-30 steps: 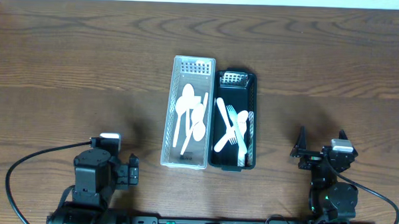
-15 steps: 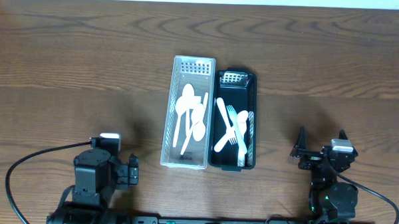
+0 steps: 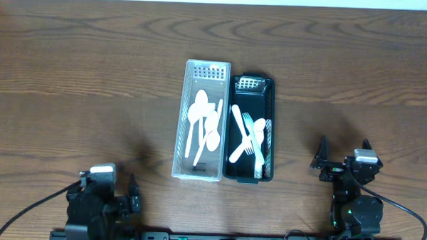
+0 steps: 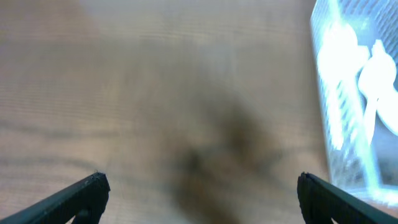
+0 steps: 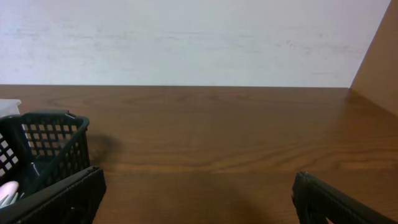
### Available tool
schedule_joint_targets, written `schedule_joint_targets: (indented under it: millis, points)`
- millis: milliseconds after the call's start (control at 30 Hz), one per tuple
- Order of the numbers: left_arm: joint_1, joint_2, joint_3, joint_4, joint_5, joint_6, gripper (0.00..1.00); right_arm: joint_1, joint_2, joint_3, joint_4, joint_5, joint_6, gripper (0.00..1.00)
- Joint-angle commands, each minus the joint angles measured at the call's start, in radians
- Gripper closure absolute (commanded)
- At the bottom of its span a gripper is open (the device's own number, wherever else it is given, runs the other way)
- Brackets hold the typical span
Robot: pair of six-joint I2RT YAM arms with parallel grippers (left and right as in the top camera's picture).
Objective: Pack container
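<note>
**Operator:** Report the position of the containers.

**Technician:** Two baskets stand side by side at the middle of the wooden table [image 3: 73, 72], with their long sides touching. The clear basket [image 3: 208, 73] is on the left. The black basket [image 3: 251, 96] is on the right and is the shorter of the two.

**Operator:** Contents?

**Technician:** The clear basket holds white plastic spoons [image 3: 199, 109], lying lengthwise and overlapping. The black basket holds white plastic forks [image 3: 247, 132], two of them crossed.

**Operator:** State of the left gripper.

**Technician:** The left gripper [image 4: 200, 193] sits at the near left edge of the table, well apart from the clear basket. Its jaws are spread fully. Only bare table shows between the fingertips, and it holds nothing. The left wrist view is blurred, and the clear basket appears at its right edge.

**Operator:** State of the right gripper.

**Technician:** The right gripper [image 5: 196, 193] sits at the near right edge of the table, well apart from the black basket. Its jaws are likewise spread wide, with nothing between them. Its camera looks level across the table toward a pale wall [image 5: 186, 37]. A corner of the black basket shows at the lower left of that view.
</note>
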Motion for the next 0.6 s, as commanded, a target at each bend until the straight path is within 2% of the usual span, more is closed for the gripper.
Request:
schedule_joint_targets:
  millis: [0, 233, 400, 567]
  points:
    - [0.006, -0.04, -0.032, 0.1, -0.009, 0.019, 0.02, 0.006, -0.008, -0.001, -0.004, -0.001, -0.018, 0.01]
    - [0.006, -0.055, -0.251, 0.62, -0.008, 0.021, 0.02, 0.006, -0.008, -0.001, -0.004, 0.0, -0.018, 0.01]
    - [0.006, -0.056, -0.401, 0.929, -0.008, 0.021, 0.02, 0.006, -0.008, -0.001, -0.004, -0.001, -0.018, 0.01]
    - [0.006, -0.056, -0.536, 1.14, 0.035, 0.02, 0.02, 0.006, -0.008, -0.001, -0.004, 0.0, -0.018, 0.01]
